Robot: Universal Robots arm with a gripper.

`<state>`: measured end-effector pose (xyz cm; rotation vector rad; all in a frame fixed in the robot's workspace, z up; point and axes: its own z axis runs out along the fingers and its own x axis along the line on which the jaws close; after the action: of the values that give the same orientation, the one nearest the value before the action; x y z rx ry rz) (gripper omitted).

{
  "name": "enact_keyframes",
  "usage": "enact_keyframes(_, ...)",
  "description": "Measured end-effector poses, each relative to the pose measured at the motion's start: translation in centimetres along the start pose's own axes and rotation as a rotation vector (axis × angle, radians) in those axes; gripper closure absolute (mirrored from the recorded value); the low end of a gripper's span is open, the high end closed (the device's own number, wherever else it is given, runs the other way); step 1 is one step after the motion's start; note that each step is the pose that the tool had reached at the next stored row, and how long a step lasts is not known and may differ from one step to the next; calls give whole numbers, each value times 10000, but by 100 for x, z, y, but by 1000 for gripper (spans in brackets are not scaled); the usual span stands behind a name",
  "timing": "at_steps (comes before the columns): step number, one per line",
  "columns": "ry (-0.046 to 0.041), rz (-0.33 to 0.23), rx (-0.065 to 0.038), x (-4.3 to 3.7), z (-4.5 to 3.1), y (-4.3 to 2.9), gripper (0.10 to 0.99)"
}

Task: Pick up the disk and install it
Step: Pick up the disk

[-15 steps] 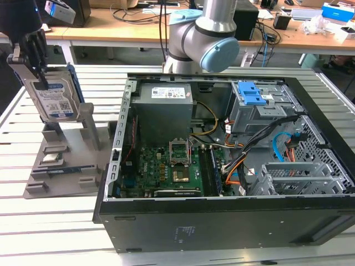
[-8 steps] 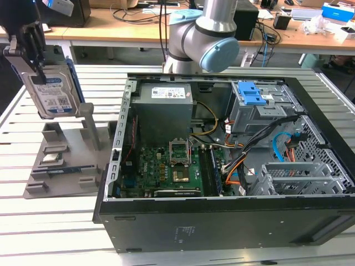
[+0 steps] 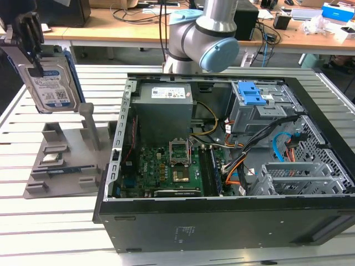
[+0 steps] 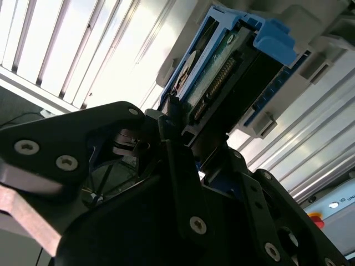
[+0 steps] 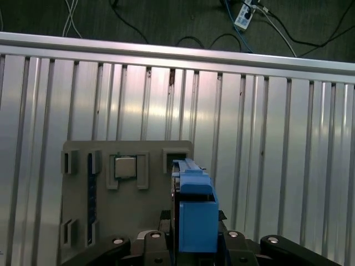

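Pincer (image 3: 34,52): black, closed on the disk from both flat sides; in the second wrist view its fingers (image 4: 178,166) clamp the end of the disk.
Disk (image 3: 52,83): held on edge in the air with a slight tilt, at the exterior view's left. The silver face with its white-and-blue label is turned to the exterior camera.
Disk frame: bright blue plastic round the edges, seen in both wrist views (image 4: 274,36) (image 5: 194,213). The second wrist view also shows a connector row along one end.
Below the disk: a grey holder (image 3: 61,160) with slots and an upright post, clear of the disk; a small square chip (image 5: 125,166) sits in one pocket.
Bench (image 3: 55,233): slatted metal, carrying the holder and the open computer case (image 3: 222,221).
Case interior: grey cage with blue latch (image 3: 252,102), well apart from the disk.
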<state>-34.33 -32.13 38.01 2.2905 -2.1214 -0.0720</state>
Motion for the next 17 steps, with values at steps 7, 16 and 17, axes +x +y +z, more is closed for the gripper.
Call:
enact_keyframes(7, 0, -1, -1, -27, -159, 3, 722)
enact_keyframes(16, 0, -1, -2, -64, -379, 8, 722)
enact_keyframes(17, 0, 0, -3, -67, -399, 9, 722)
